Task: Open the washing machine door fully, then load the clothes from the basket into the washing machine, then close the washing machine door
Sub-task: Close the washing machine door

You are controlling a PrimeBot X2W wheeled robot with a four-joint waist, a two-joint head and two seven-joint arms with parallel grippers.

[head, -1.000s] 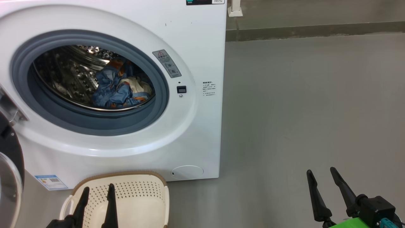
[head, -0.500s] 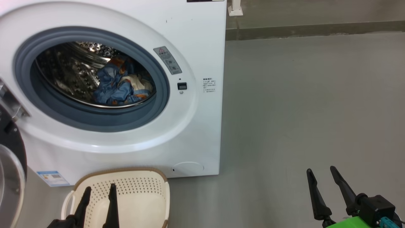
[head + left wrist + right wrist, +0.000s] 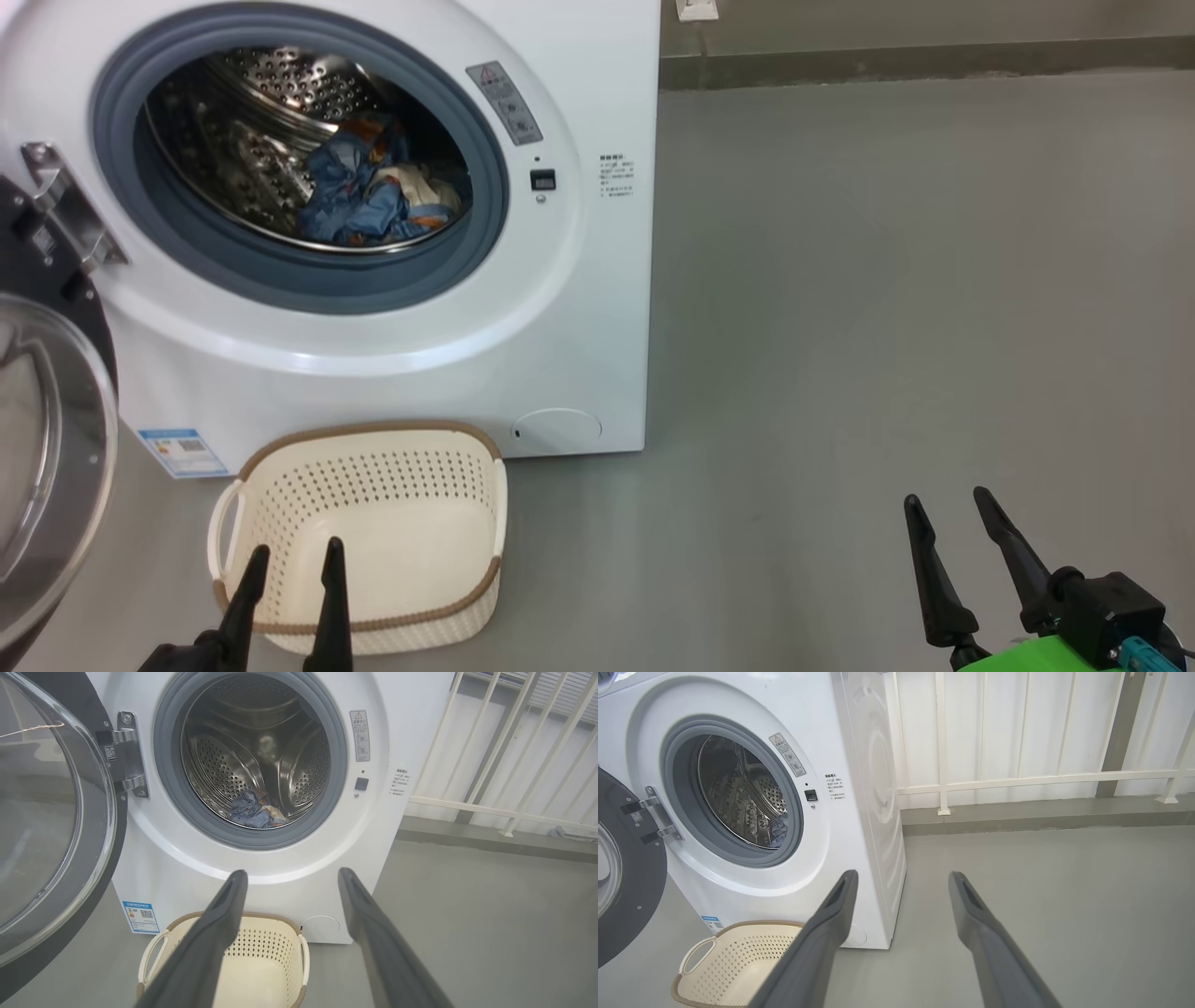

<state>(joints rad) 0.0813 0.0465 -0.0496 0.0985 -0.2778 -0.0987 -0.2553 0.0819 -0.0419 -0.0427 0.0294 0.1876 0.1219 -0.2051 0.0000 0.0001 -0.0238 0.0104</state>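
The white washing machine [image 3: 579, 308] stands with its round door [image 3: 47, 448] swung wide to the left on its hinge. Blue and cream clothes [image 3: 378, 198] lie in the steel drum, also seen as clothes [image 3: 254, 812] in the left wrist view. The cream basket [image 3: 467, 523] sits on the floor before the machine with nothing inside. My left gripper [image 3: 291, 558] hangs open over the basket's near rim. My right gripper [image 3: 948, 504] is open over bare floor, far right of the machine. In the wrist views the left gripper [image 3: 289, 873] and right gripper [image 3: 901, 875] hold nothing.
A grey floor [image 3: 887, 280] stretches to the right of the machine. A white railing [image 3: 1017, 781] on a low kerb runs behind and to the right. The open door [image 3: 51, 826] juts out over the floor at the left.
I have rolled back: the machine sits higher in the picture and the whole basket now shows. Both grippers stay open and have moved back with me.
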